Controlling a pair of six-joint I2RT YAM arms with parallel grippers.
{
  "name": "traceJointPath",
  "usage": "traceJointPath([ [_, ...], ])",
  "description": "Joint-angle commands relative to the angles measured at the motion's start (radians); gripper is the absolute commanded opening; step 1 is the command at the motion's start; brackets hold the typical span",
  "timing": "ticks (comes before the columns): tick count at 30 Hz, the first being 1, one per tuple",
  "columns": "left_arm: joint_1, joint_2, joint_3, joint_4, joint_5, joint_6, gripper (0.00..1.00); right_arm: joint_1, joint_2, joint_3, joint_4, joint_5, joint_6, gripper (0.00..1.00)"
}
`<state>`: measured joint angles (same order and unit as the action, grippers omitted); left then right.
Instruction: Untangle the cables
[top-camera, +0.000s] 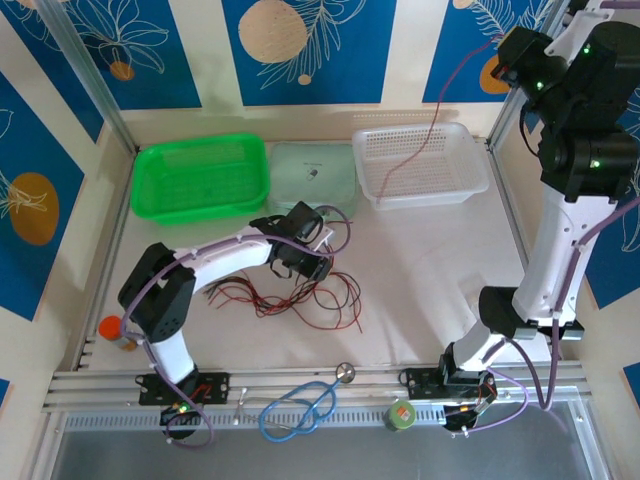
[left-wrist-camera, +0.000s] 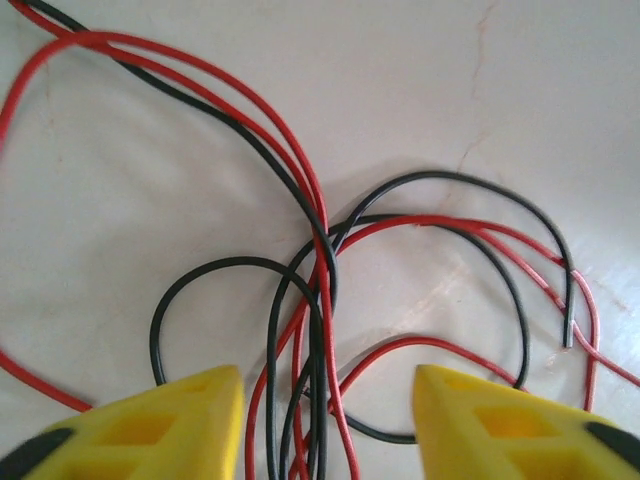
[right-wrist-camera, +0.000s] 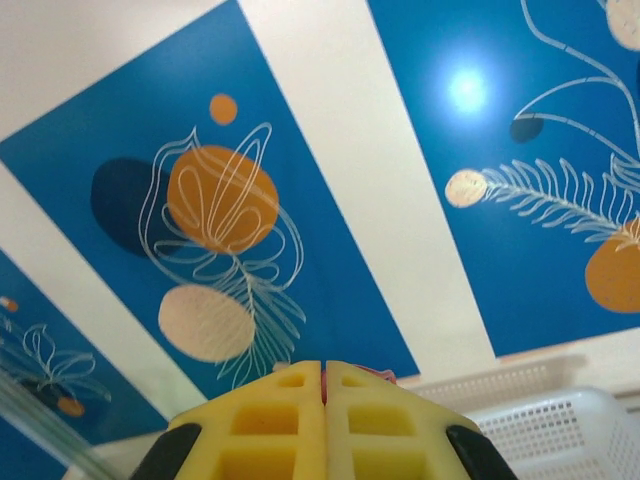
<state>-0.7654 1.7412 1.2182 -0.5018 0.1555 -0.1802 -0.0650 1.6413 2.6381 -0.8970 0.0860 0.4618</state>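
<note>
The cables (top-camera: 300, 295), thin red and black wires, lie tangled on the white table just right of my left arm. My left gripper (top-camera: 318, 268) hovers low over them. In the left wrist view the left gripper (left-wrist-camera: 328, 385) is open, and a bundle of red and black cables (left-wrist-camera: 320, 260) runs along the table between its yellow fingers (left-wrist-camera: 190, 420). My right gripper (top-camera: 505, 60) is raised high at the back right, shut on one red cable (top-camera: 432, 130) that hangs down into the white basket (top-camera: 425, 195). In the right wrist view a sliver of red shows between the closed fingers of the right gripper (right-wrist-camera: 324, 372).
A green basket (top-camera: 200, 212) and a pale green box (top-camera: 312, 175) stand at the back. A blue stethoscope (top-camera: 300, 405) and a green tape roll (top-camera: 402, 415) lie on the front rail. An orange-capped bottle (top-camera: 115, 330) sits at the left edge.
</note>
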Motion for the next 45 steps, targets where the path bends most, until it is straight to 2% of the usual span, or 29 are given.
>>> traceJointPath([
  [1, -0.009, -0.056, 0.007, 0.014, 0.012, -0.013, 0.53, -0.016, 0.011, 0.037, 0.142, 0.006, 0.023, 0.00],
  [9, -0.016, -0.160, -0.064, 0.040, -0.006, -0.056, 0.58, -0.012, 0.098, 0.089, 0.223, 0.057, 0.012, 0.00],
  [13, -0.018, -0.225, -0.086, 0.033, -0.029, -0.075, 0.59, 0.008, 0.126, 0.014, 0.238, 0.061, -0.023, 0.00],
  [21, -0.024, -0.338, -0.090, -0.031, -0.072, -0.092, 0.61, 0.096, 0.136, -0.422, 0.437, 0.127, -0.155, 0.00],
  [29, -0.029, -0.406, -0.121, -0.053, -0.106, -0.108, 0.61, 0.106, 0.091, -0.916, 0.631, 0.197, -0.086, 0.00],
  [33, -0.029, -0.429, -0.119, -0.070, -0.121, -0.110, 0.61, 0.116, 0.114, -1.066, 0.658, 0.259, -0.027, 0.00],
  [38, -0.028, -0.454, -0.114, -0.084, -0.126, -0.119, 0.61, 0.122, 0.197, -1.122, 0.609, 0.325, 0.025, 0.00],
  [45, -0.028, -0.468, -0.114, -0.096, -0.129, -0.130, 0.62, 0.114, 0.325, -1.045, 0.538, 0.375, -0.009, 0.00],
])
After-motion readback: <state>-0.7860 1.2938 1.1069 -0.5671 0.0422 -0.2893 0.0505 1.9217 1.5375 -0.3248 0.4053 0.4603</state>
